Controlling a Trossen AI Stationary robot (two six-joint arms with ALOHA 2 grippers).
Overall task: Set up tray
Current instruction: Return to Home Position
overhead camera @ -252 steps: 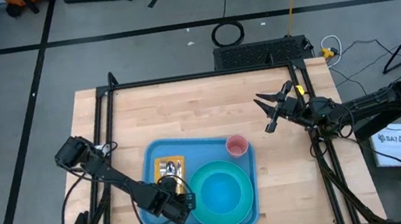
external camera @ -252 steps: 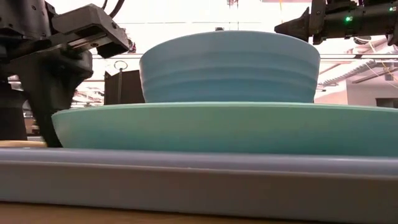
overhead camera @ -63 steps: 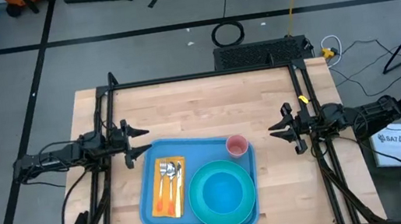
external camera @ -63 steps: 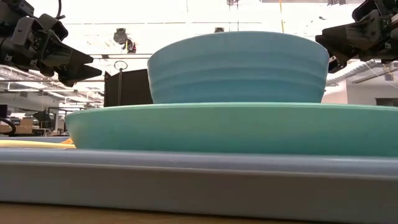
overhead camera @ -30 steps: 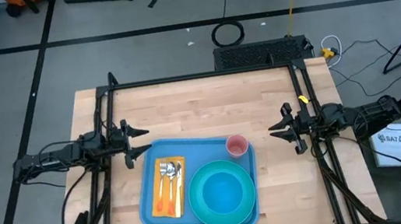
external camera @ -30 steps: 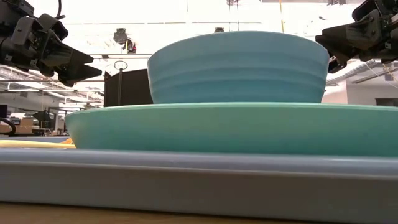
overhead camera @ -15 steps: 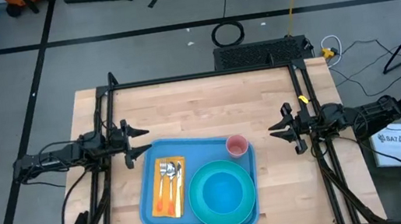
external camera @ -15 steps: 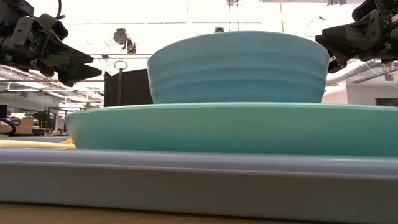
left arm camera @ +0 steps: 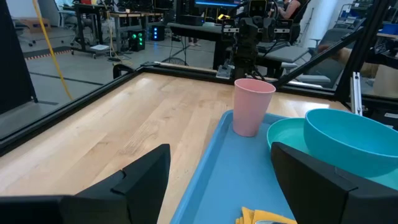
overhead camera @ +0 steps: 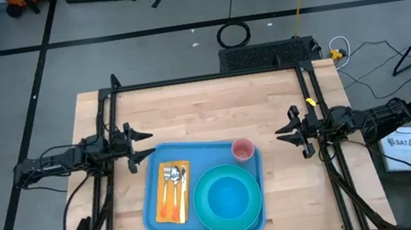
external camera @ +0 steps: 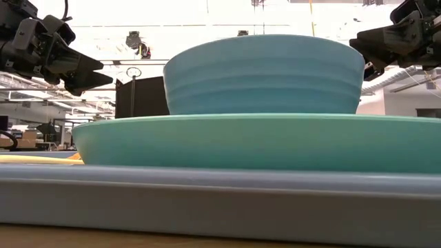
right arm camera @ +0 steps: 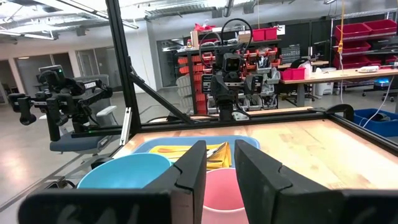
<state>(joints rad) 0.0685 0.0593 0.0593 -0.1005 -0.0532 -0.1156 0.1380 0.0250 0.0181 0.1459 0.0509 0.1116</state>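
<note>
The blue tray [overhead camera: 154, 164] lies flat on the wooden table, toward its near edge. On it rest a turquoise plate [overhead camera: 206, 221] with a turquoise bowl [overhead camera: 227, 197] in it, a pink cup [overhead camera: 243, 150] standing upright at the far right corner, and a yellow napkin [overhead camera: 168, 206] with cutlery [overhead camera: 173, 182] on top. My left gripper [overhead camera: 143, 144] hovers open just off the tray's far left corner. My right gripper [overhead camera: 283, 130] hovers right of the cup, its fingers a little apart. In the low view the bowl [external camera: 262, 76] sits on the plate [external camera: 255, 141].
A black frame [overhead camera: 208, 77] rims the table's left, far and right sides. Bare wood [overhead camera: 205, 111] lies between the tray and the far rail. Beyond the table are a cable coil [overhead camera: 233, 34] and floor. The right wrist view shows shelves and benches behind.
</note>
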